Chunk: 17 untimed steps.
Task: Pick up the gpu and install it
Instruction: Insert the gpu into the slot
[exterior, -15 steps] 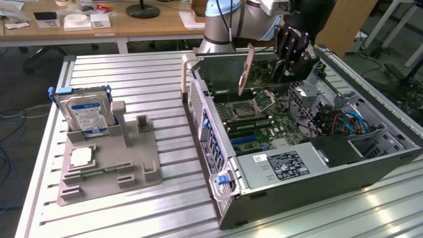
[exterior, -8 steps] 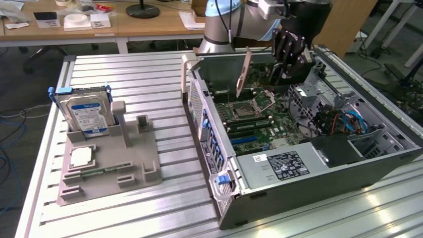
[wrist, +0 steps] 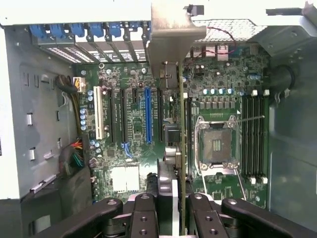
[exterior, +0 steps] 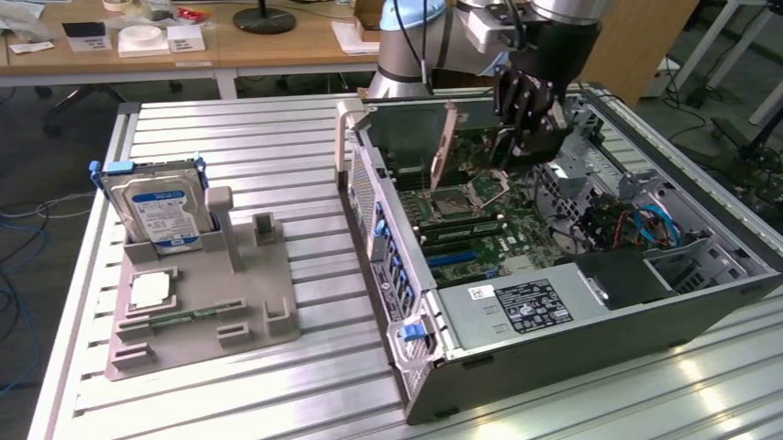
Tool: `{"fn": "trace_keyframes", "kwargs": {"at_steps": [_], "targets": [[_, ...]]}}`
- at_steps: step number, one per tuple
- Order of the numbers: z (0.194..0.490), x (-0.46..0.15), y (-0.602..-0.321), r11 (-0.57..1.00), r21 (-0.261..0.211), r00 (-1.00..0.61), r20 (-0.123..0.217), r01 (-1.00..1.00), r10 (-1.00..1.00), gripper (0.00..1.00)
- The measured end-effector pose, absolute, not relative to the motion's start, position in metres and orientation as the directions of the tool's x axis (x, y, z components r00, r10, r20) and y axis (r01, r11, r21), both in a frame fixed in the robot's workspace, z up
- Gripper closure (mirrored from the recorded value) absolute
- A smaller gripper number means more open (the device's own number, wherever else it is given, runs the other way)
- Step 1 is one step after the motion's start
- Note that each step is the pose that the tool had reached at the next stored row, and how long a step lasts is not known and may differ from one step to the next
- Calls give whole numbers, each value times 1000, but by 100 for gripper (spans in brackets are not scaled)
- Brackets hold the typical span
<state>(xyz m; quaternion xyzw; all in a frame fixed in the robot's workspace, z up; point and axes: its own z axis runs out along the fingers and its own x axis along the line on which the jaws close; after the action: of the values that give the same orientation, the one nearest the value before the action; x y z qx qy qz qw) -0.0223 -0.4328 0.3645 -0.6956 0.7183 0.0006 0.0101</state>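
Over the motherboard (wrist: 133, 129) inside the open computer case (exterior: 588, 312), the gpu (wrist: 181, 139) hangs edge-on, its pale bracket (wrist: 168, 49) toward the case's rear wall. The fingers (wrist: 143, 218) are clamped partway shut on its upper edge. I reckon it's light and stiff but fragile, so the bare board edge is the place to grip.

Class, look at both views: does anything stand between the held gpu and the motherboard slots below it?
Nothing visible does. The gripper holds the gpu on edge above the motherboard, whose expansion slots look bare.

clear: blue slot (wrist: 147, 115) bare | obstacle: CPU socket (wrist: 216, 144) just beside gpu (wrist: 171, 39)
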Motion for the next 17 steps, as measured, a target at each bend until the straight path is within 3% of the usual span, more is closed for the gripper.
{"fn": "trace_keyframes", "kwargs": {"at_steps": [17], "targets": [[334, -33, -436, 22, -13, -21, -16, -1000, -1000, 72]]}}
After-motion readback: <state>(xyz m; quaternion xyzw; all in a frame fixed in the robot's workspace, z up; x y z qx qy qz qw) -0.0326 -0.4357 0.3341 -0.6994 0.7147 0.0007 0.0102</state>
